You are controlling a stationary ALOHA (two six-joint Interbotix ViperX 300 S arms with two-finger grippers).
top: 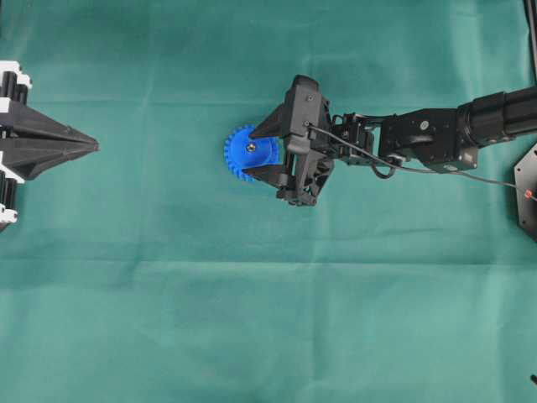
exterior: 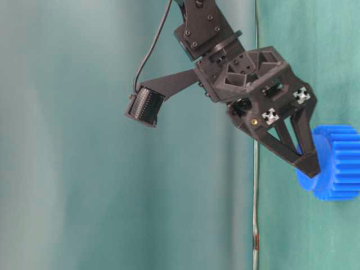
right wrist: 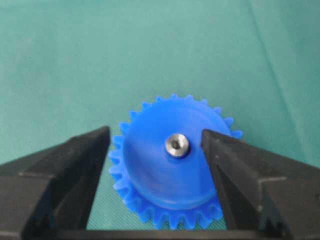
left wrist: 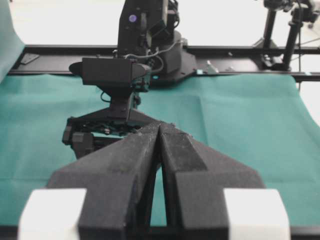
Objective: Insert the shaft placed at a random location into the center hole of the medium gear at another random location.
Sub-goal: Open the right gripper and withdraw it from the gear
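Observation:
The medium gear [top: 237,152], bright blue and toothed, lies flat on the green cloth near the middle. The shaft [top: 251,147], a silvery pin, stands in the center hole of its hub; in the right wrist view the shaft [right wrist: 177,145] fills that hole in the gear [right wrist: 165,172]. My right gripper [top: 249,154] is open, one finger on each side of the hub [right wrist: 155,131]. From table level the gripper [exterior: 308,160] overlaps the gear [exterior: 337,163]. My left gripper [top: 95,147] is shut and empty at the far left [left wrist: 160,126].
A black plate [top: 529,189] with a red dot sits at the right edge, and a thin cable [top: 470,175] runs to it from the right arm. In the left wrist view a black rail [left wrist: 240,50] bounds the far side of the cloth.

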